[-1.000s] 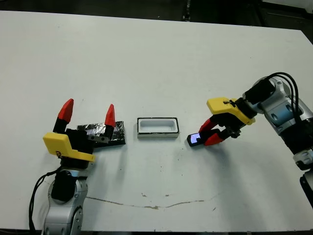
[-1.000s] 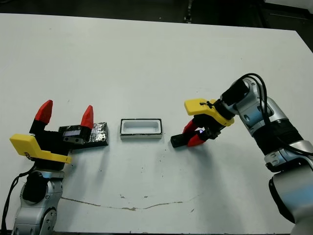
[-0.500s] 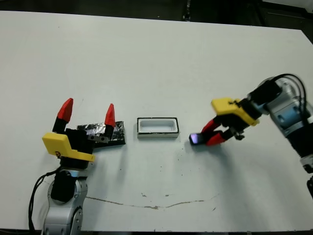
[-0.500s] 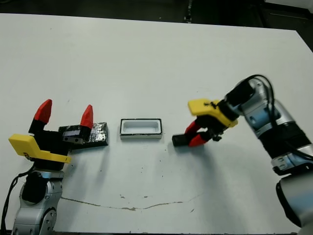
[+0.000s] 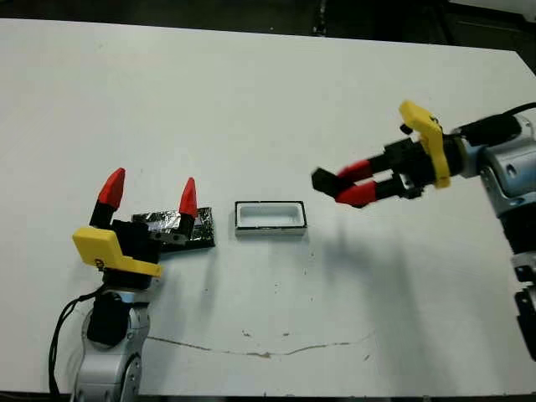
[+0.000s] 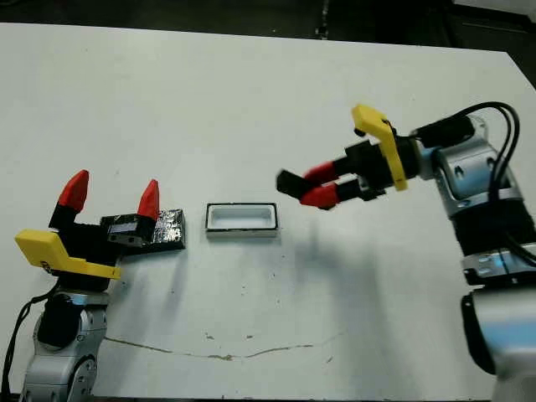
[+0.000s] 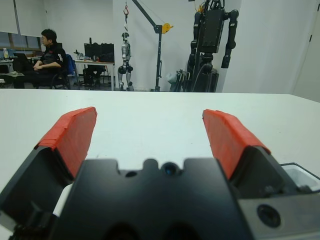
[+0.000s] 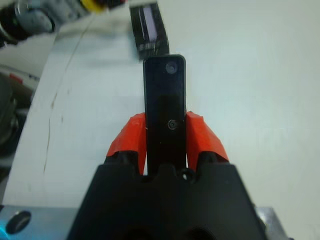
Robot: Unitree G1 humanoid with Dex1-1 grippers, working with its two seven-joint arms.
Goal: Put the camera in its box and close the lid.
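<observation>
My right gripper [image 5: 345, 184] is shut on the camera [image 5: 324, 179], a small black bar held in the air above the table, to the right of the box. In the right wrist view the camera [image 8: 165, 107] stands out lengthwise between the red fingers [image 8: 128, 138]. The box [image 5: 270, 219] is a white-walled open tray near the table's middle. The lid [image 5: 186, 228], black with a shiny top, lies left of the box. My left gripper [image 5: 151, 193] is open, its red tips pointing up just in front of the lid, holding nothing.
The white table [image 5: 268, 100] stretches wide behind the box. A thin dark scratch [image 5: 251, 347] runs along the near part. In the left wrist view a seated person [image 7: 47, 60] and standing robots [image 7: 212, 45] show beyond the table's far edge.
My right gripper has lifted the camera off the table and carried it up and slightly left, turning to point toward the box. The left arm, lid and box have not moved.
</observation>
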